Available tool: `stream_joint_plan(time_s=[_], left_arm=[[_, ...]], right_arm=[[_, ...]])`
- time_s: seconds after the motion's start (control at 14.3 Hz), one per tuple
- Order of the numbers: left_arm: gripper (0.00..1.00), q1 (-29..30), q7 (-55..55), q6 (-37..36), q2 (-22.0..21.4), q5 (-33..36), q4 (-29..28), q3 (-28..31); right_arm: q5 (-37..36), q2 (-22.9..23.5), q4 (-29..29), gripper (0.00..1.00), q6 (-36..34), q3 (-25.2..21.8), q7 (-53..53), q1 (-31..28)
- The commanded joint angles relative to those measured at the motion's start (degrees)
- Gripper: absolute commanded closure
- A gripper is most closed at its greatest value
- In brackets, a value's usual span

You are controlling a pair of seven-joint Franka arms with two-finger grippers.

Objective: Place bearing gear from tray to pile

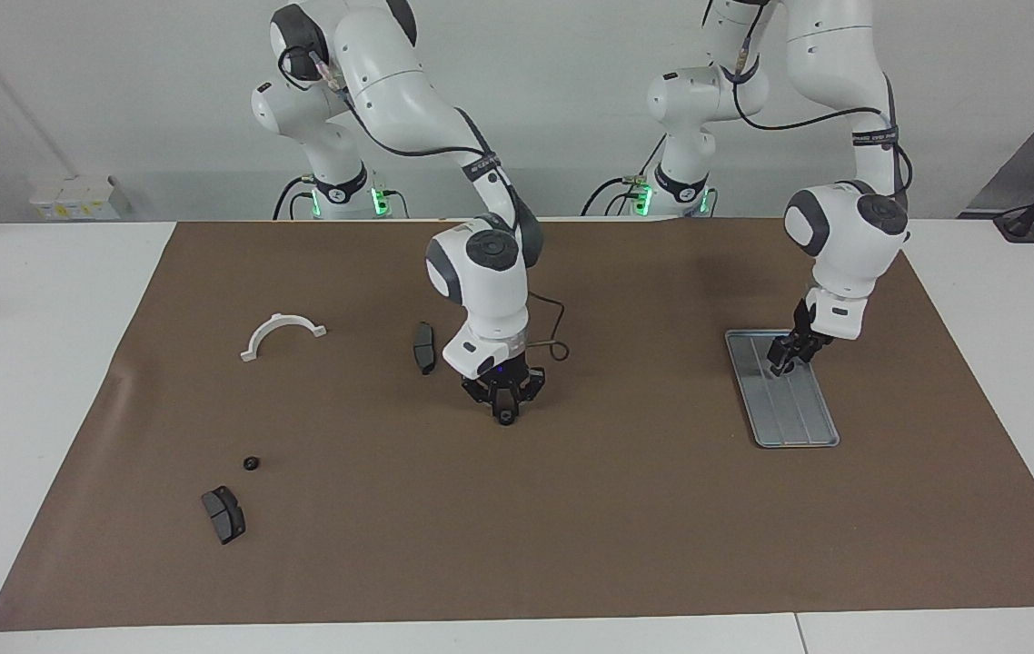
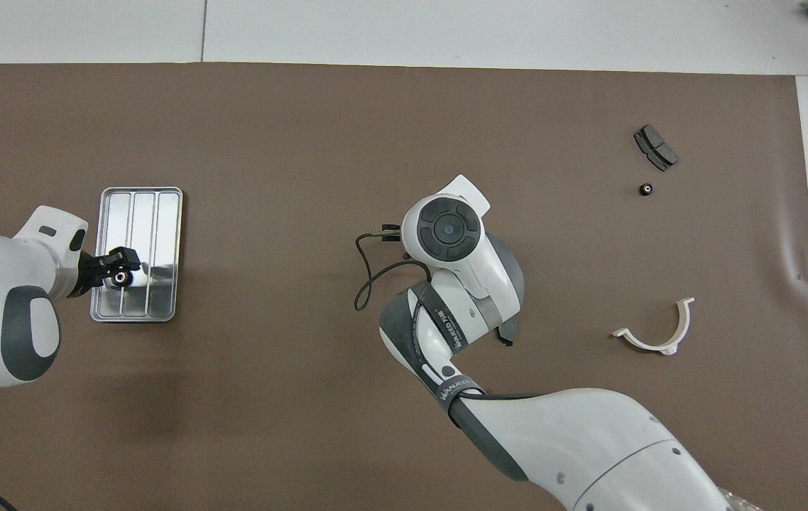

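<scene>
White glossy arms (image 1: 481, 272), dark grey joint caps, black cables, black jaws, green lights at bases.

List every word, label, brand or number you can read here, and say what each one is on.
"WANJEED" reads, uncertainly, on the black strap round the right arm; a few smaller characters follow, too small to read.
The second strap on that arm carries similar lettering, too blurred to read.
Nothing legible on the tray or the mat.

Silver-grey grooved tray (image 1: 794, 409); brown mat (image 1: 517, 545) on white bench (image 1: 26, 363); black gear (image 1: 251, 463); dk grey brake pad (image 1: 223, 514); white half-ring (image 1: 281, 332).
</scene>
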Motion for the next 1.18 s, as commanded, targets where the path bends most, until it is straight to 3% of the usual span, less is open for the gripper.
stream_joint_plan(time_s=[0.0, 0.07, 0.14, 0.21, 0.35, 0.7, 0.91, 1.12], left_arm=[[0.40, 0.7, 1.3, 5.1, 0.5, -0.6, -2.3, -0.5], [0.51, 0.7, 1.3, 5.1, 0.5, -0.6, -2.3, -0.5], [0.80, 0.7, 1.3, 4.8, 0.5, -0.6, -2.3, -0.5], [1.00, 0.4, 1.3, 4.6, 0.5, -0.6, -2.1, -0.5], [1.00, -0.2, 0.9, 3.9, 0.5, -0.6, -1.2, -0.6], [1.00, -1.7, 0.1, -12.5, -0.8, -0.6, 10.0, -1.3], [1.00, -7.2, -5.7, -21.7, -0.4, -0.6, 19.1, -1.4], [1.00, -16.5, -19.6, -19.4, 0.4, -0.6, 21.5, -1.4]], right_arm=[[-0.7, 0.0, -1.0, 0.73, 1.4, 0.1, -0.3, -0.3], [-0.7, 0.0, -1.0, 0.75, 1.4, 0.0, -0.7, -0.4], [-0.9, 0.0, -1.0, 0.76, 1.1, 0.0, -0.9, -0.6], [-1.7, 0.0, -1.0, 0.76, 1.1, 0.0, -1.1, -0.9], [-3.6, 0.1, -0.4, 0.77, 0.7, -0.2, -1.9, -2.3], [-3.9, 0.1, 0.2, 0.77, 0.6, -0.1, -10.6, -10.0], [-3.9, 0.1, 0.5, 0.77, 0.6, -0.1, -15.7, -14.6], [-3.9, 0.4, 0.5, 0.77, 0.6, -0.1, -19.6, -18.7]])
